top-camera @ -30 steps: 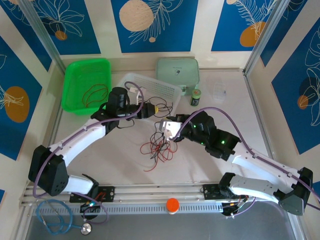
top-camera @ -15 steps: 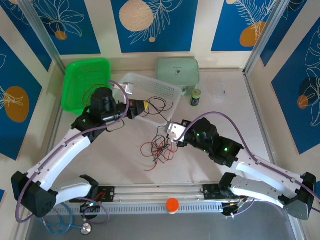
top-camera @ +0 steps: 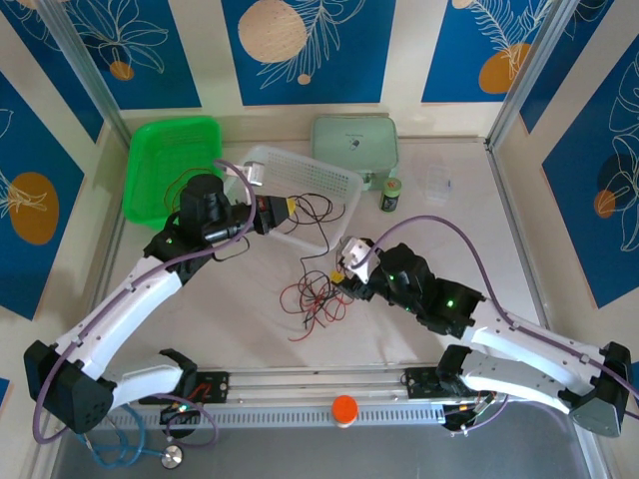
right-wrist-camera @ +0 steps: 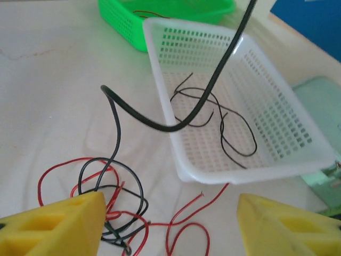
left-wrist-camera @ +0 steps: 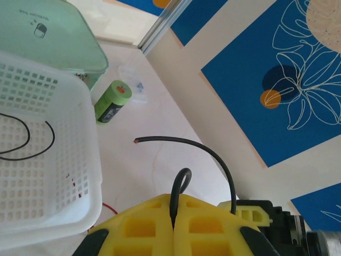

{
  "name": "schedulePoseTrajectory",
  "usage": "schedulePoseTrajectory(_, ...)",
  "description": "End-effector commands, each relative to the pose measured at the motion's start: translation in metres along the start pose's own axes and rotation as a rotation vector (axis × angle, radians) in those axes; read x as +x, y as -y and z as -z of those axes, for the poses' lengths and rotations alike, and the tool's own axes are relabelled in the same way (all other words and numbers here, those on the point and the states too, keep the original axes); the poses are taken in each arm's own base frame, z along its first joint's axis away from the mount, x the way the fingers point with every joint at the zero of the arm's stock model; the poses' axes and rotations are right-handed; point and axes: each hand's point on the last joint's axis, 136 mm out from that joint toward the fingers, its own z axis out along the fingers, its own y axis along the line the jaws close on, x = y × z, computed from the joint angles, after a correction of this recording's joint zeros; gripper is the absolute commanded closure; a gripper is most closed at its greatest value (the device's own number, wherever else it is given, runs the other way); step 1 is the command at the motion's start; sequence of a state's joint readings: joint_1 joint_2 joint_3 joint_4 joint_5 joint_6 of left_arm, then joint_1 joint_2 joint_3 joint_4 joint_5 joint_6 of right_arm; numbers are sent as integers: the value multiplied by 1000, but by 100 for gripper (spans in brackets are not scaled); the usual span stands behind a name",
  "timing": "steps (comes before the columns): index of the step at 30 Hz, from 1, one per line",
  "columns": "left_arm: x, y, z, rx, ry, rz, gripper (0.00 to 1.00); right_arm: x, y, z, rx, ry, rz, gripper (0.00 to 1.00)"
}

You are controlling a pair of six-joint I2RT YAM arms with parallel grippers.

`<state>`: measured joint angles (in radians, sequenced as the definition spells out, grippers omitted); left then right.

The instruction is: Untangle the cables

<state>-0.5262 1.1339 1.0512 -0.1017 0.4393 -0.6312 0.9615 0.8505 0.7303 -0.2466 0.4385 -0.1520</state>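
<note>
A loose tangle of thin red and black cables (top-camera: 315, 299) lies on the table in front of the white basket (top-camera: 344, 185). My left gripper (top-camera: 288, 208) hovers over the basket's near side, shut on a black cable (left-wrist-camera: 186, 141) that loops out of its yellow fingers (left-wrist-camera: 138, 224). That black strand (right-wrist-camera: 213, 80) hangs down and runs into the tangle (right-wrist-camera: 106, 197). My right gripper (top-camera: 339, 267) sits just right of the tangle, open, its fingertips (right-wrist-camera: 53, 224) wide apart over a red cable (right-wrist-camera: 186, 224). More black cable (right-wrist-camera: 234, 128) lies in the basket.
A green basket (top-camera: 170, 165) at the back left holds a red wire (top-camera: 185, 185). A mint box (top-camera: 354, 145), a green bottle (top-camera: 390, 194) and a small clear container (top-camera: 437, 183) stand behind and right of the white basket. A stethoscope (top-camera: 110, 439) lies at the near left.
The left arm has drawn back to the left with the black cable, lifting it over the basket. The right gripper has shifted slightly lower and right, next to the tangle.
</note>
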Motion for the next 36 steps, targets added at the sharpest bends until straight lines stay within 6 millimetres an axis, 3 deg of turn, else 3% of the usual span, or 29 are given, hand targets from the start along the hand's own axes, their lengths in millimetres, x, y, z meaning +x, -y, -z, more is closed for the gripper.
schedulePoseTrajectory(1,-9,5,3,25,42,-6,100,-28,29,30,59,48,-397,25)
schedulePoseTrajectory(6,-6,11,4,56,33,-17,100,-49,50,40,-119,31,-997,22)
schedulePoseTrajectory(10,-1,14,6,76,22,-42,100,-63,64,26,-327,-69,-1339,23)
schedulePoseTrajectory(15,3,17,10,71,9,-76,100,-95,60,5,-514,-166,-1374,20)
schedulePoseTrajectory(21,3,17,10,72,13,-82,100,-103,57,-24,-591,-253,-1415,21)
schedulePoseTrajectory(27,3,19,10,75,11,-81,100,-112,52,-44,-639,-274,-1421,40)
schedulePoseTrajectory(36,2,21,12,81,16,-85,100,-110,55,-49,-616,-268,-1413,64)
